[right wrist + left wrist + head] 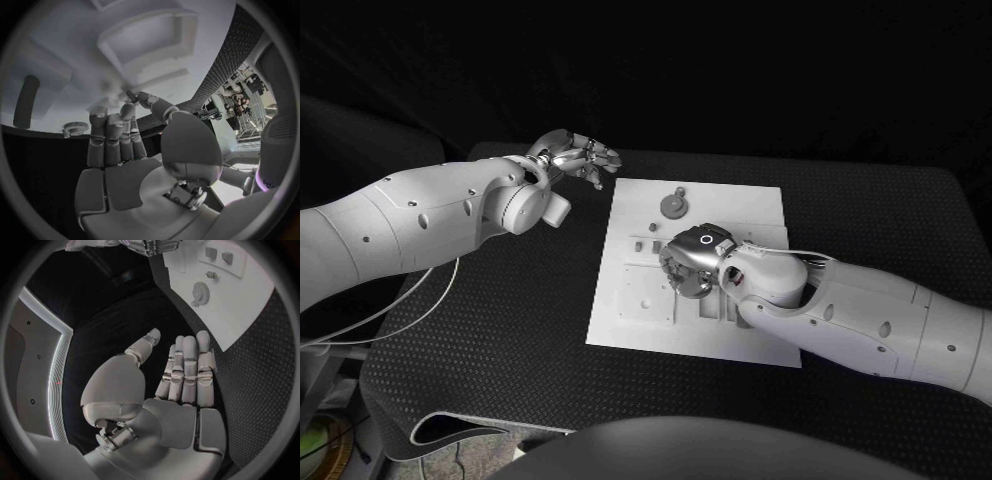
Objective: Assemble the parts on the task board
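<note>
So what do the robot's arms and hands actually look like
Both arms have smooth white rounded shells with small dark dots. Left hand and right hand are silver metal with jointed fingers. The right wrist carries a small ring mark; thin pale cables hang beside the left arm.

The counter (502, 330) wears a black, finely dimpled matt covering. The task board (733, 200) looks like smooth, matt white plastic. Both arm shells (401, 220) are glossy white plastic. Each robot hand (181, 375) shows silvery, satin-finished metal-look segments, and a small toothed gear (200, 292) looks dull grey.
</note>
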Controlling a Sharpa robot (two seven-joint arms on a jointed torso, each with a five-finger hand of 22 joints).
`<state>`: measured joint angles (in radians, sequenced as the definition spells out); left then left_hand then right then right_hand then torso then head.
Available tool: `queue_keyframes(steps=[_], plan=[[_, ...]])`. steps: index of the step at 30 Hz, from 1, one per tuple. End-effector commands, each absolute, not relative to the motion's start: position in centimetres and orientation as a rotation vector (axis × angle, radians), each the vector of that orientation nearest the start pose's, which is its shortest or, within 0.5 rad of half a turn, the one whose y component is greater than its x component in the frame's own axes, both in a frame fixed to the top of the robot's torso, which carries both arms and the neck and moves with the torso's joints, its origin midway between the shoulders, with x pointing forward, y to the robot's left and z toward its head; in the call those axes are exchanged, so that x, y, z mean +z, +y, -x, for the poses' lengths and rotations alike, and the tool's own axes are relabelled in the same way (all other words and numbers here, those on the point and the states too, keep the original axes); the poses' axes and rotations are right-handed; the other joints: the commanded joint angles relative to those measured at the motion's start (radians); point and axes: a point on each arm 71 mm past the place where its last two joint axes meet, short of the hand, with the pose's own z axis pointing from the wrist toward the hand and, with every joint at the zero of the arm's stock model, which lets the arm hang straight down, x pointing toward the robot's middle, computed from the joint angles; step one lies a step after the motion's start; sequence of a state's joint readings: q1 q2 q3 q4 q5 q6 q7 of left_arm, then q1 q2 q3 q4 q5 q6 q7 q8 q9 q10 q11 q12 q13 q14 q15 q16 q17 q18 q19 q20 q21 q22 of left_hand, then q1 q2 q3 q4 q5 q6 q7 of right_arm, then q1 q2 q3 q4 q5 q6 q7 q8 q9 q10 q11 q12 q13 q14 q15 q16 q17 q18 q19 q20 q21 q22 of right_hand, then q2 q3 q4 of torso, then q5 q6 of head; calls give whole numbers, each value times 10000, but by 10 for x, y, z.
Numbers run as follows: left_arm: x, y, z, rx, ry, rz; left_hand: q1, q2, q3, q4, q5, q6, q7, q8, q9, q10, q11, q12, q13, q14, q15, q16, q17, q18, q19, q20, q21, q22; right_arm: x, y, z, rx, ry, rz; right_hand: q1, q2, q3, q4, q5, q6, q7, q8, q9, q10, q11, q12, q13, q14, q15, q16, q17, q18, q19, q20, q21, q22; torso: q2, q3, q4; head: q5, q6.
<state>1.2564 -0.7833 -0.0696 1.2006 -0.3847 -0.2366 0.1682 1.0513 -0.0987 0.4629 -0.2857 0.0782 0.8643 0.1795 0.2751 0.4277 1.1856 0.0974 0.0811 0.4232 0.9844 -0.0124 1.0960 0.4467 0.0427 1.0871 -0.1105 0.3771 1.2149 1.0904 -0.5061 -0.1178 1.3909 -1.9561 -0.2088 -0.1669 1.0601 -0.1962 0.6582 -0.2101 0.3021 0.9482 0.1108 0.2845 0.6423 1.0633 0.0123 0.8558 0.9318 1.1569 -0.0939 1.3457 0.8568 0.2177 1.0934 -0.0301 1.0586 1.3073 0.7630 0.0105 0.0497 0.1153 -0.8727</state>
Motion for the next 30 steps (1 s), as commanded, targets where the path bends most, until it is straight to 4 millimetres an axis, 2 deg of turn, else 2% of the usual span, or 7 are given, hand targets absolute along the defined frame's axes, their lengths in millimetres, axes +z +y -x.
queue_keyframes(steps=[1,15,22,30], plan=[[-185,274,-546,-11159,16200,8334,-11,11,-67,-8,3,-8,51,-43,-15,-90,-10,-44,12,61,16,-58,10,253,65,15,-31,14,-271,-64,-450,5116,16548,7579,8,-84,-37,-37,-7,101,71,63,8,-21,-44,46,-12,-39,-41,4,4,441,-31,-29,-10,142,-1,3,2,-14,1],[-186,273,-546,-11154,16204,8334,-7,11,-68,-11,4,-21,54,-47,-18,-92,-10,-46,20,63,16,-63,11,254,68,14,-37,15,-272,-63,-450,5056,16728,7707,34,-71,-14,-44,1,107,64,69,30,-24,-50,53,-26,-41,-46,-2,-1,441,-34,-33,-15,140,1,-5,7,-55,1],[-186,273,-546,-11139,16213,8326,-1,12,-67,-13,5,-26,56,-48,-19,-92,-11,-45,23,64,16,-65,12,255,69,14,-40,15,-271,-62,-449,5204,16641,7660,371,454,63,-446,-3,292,-2,191,207,50,-115,118,-100,-6,-99,15,-3,441,-41,-52,23,164,4,-1,4,-63,1],[-186,273,-546,-11108,16245,8319,6,12,-65,-14,6,-35,59,-51,-22,-92,-11,-46,29,65,15,-67,14,255,71,13,-44,16,-269,-63,-447,5672,16418,7314,315,636,27,-552,0,493,-75,281,315,218,-180,178,-161,101,-156,45,-8,441,31,-65,93,173,2,-1,17,-99,1]])
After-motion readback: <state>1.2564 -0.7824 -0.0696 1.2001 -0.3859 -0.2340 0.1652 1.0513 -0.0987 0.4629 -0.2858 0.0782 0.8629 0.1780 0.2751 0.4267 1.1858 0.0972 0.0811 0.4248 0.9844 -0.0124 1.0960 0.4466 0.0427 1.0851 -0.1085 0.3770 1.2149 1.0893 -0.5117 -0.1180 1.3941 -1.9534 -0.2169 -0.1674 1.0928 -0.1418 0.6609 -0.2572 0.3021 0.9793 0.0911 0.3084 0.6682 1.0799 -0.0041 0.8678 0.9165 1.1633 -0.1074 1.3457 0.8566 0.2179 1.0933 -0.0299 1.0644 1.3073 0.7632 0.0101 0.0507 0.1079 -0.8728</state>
